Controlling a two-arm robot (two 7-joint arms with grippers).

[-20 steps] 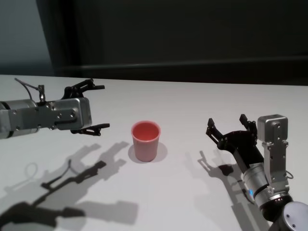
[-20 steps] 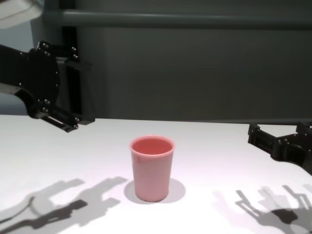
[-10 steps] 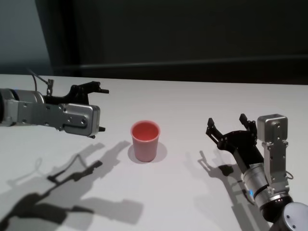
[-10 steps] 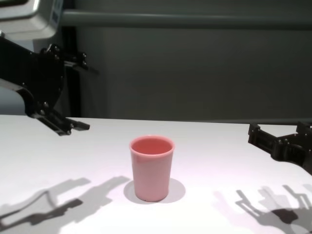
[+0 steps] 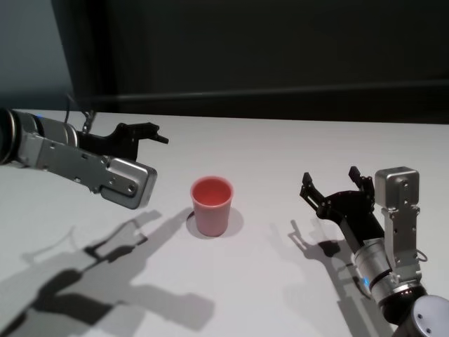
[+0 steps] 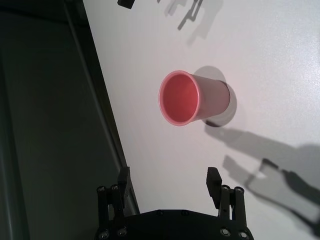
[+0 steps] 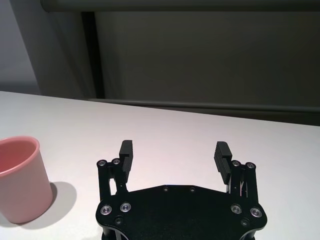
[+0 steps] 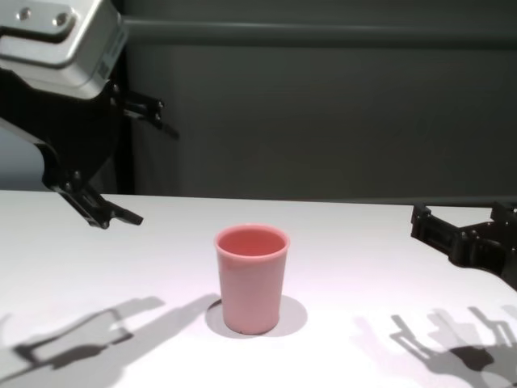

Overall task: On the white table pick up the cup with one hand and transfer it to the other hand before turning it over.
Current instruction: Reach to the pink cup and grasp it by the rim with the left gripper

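The cup (image 5: 212, 206) stands upright on its flat base near the middle of the white desk (image 5: 266, 154), mouth up and empty, its long axis vertical, so a hand coming in level from the side would meet the tapered wall rather than the rim. It lies between the two arms and touches neither. The left hand (image 5: 144, 133) hovers above the desk on the cup's left, somewhat behind it and raised, its two dark fingers spread wide with nothing between them; in the left wrist view the cup (image 6: 194, 97) sits ahead of the open fingers, roughly centred on the gap, which suggests this hand is lining up for the pickup. The right hand (image 5: 333, 186) rests low over the desk well to the cup's right, jaws likewise wide and empty (it looks parked, waiting for the handover). By my reading the left hand is the nearer and better aimed of the two. The cup is smooth pink plastic, handleless, wider at the rim than the base, so a grip may tend to slide down its taper; the desk is plain, matte and flat, backed by a dark wall (image 5: 280, 49).
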